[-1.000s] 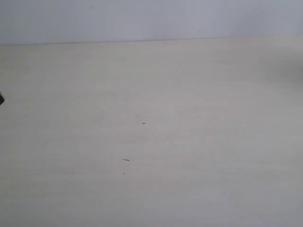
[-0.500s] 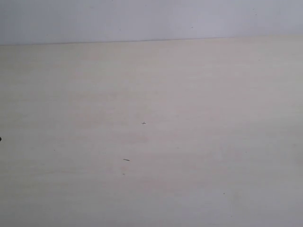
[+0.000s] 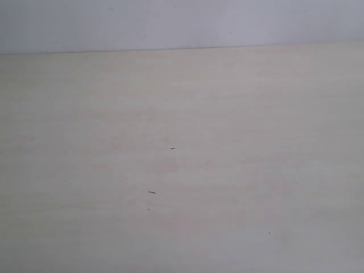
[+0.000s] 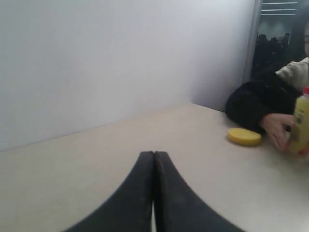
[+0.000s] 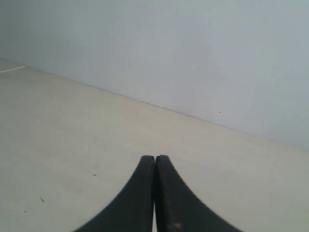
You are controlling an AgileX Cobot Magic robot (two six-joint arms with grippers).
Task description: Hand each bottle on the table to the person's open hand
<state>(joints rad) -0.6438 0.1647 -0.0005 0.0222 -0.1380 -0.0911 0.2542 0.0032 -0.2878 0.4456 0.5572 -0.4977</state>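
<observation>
the dark sliver at the exterior view's left edge is gone. left pincer [image 4: 153, 159] and right pincer [image 5: 155, 162] are clenched, empty. the yellow bottle [image 4: 301, 121] stands upright beside the person's hand [image 4: 277, 130]; the left arm looks nearer.

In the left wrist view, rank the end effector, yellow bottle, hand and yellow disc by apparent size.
1. End effector, largest, because it is nearest the camera.
2. Bottle and hand, about alike; the bottle is cut off by the frame.
3. Disc.
</observation>
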